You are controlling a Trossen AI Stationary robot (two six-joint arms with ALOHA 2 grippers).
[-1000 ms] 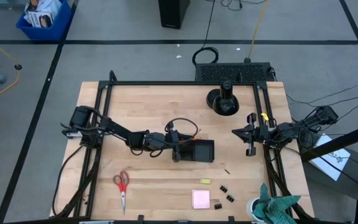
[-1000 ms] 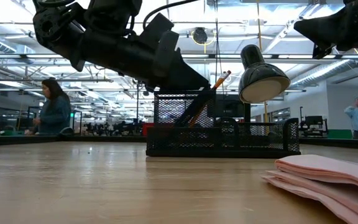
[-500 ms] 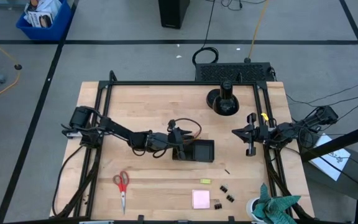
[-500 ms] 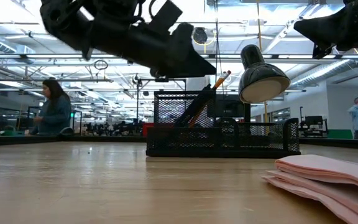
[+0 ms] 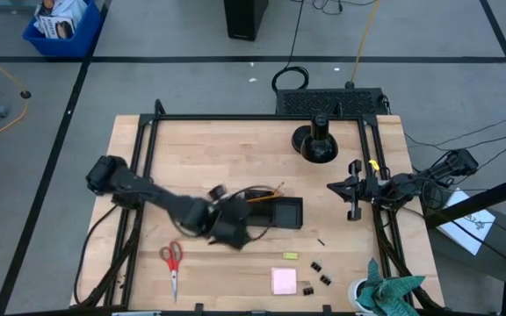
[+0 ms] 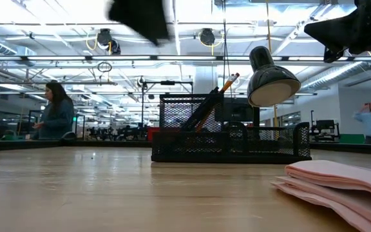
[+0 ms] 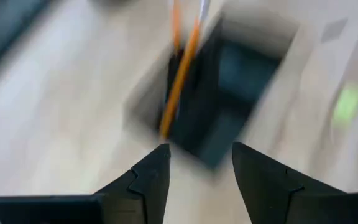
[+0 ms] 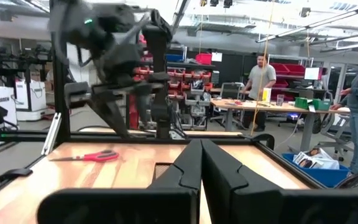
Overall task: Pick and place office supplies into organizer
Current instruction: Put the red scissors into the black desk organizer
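Table pale matt wood; organizer black wire mesh; sticky-note pad pink paper.

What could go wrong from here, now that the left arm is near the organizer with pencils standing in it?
1. The pencils lean out of the organizer away from the left gripper, whose jaws are open and empty; a sweep could snag them or nudge the organizer.
2. The binder clips are tiny and clustered by the sticky-note pad, so a grasp may slip or disturb the neighbours.
3. The scissors lie flat, hard to pinch.
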